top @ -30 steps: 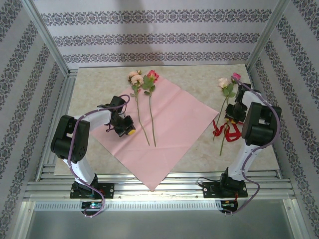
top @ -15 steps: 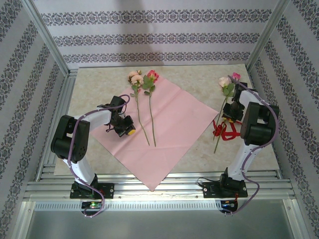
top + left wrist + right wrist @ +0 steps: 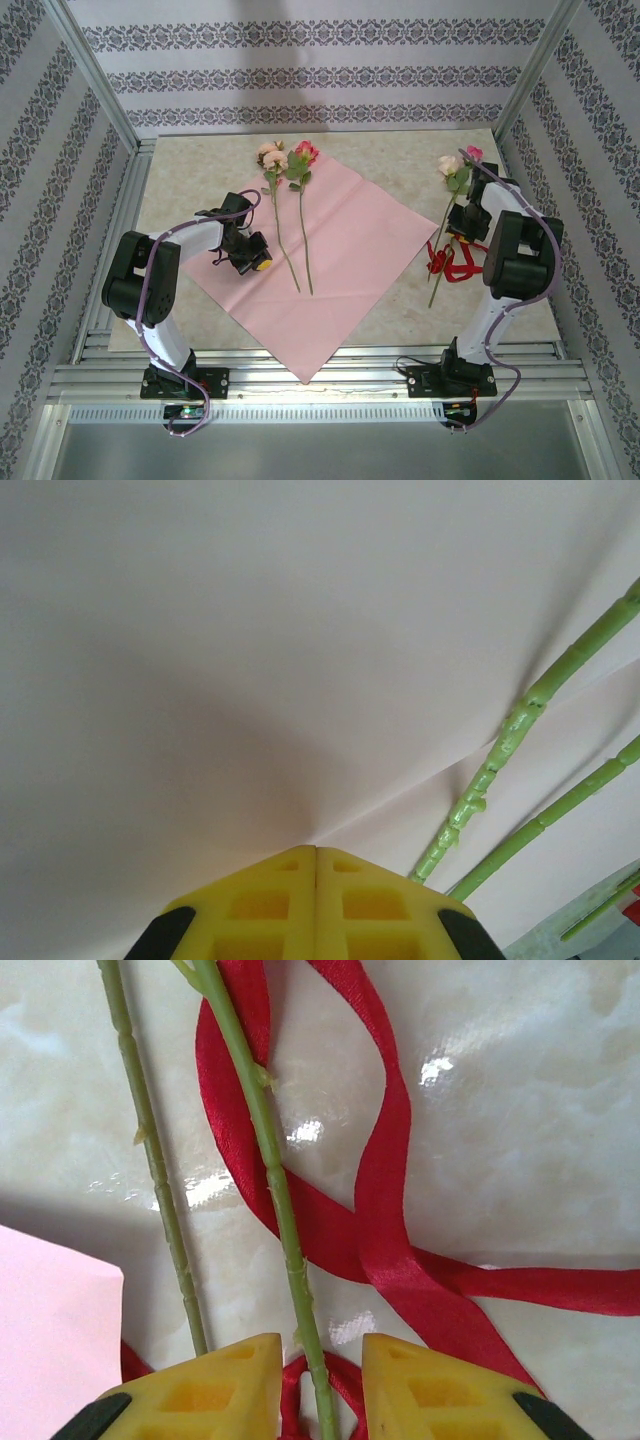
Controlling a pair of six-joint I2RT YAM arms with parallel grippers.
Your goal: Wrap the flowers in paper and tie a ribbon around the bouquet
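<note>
Paper (image 3: 340, 250): thin matte sheet, pale pink face up, lying as a diamond at the centre of the bench (image 3: 190, 170), whose surface is glossy, marbled cream. Two flowers (image 3: 270, 156) lie on the paper's 11 o'clock edge, knobbly green stems running toward 6. Two more roses (image 3: 449, 165) lie on bare bench at 2 o'clock, stems crossing the ribbon (image 3: 452, 265), a satin red band looped at 3 o'clock. Left claw (image 3: 316, 855): ribbed yellow fingers closed flush together, tips at the paper, creases fanning out from them; whether paper is pinched, cannot tell. Right claw (image 3: 320, 1355): narrow gap, one stem (image 3: 272, 1175) running through it, fingers not visibly clamping it. Versus one second earlier: that stem's lower end has swung toward 9 o'clock; left arm unchanged.
</note>
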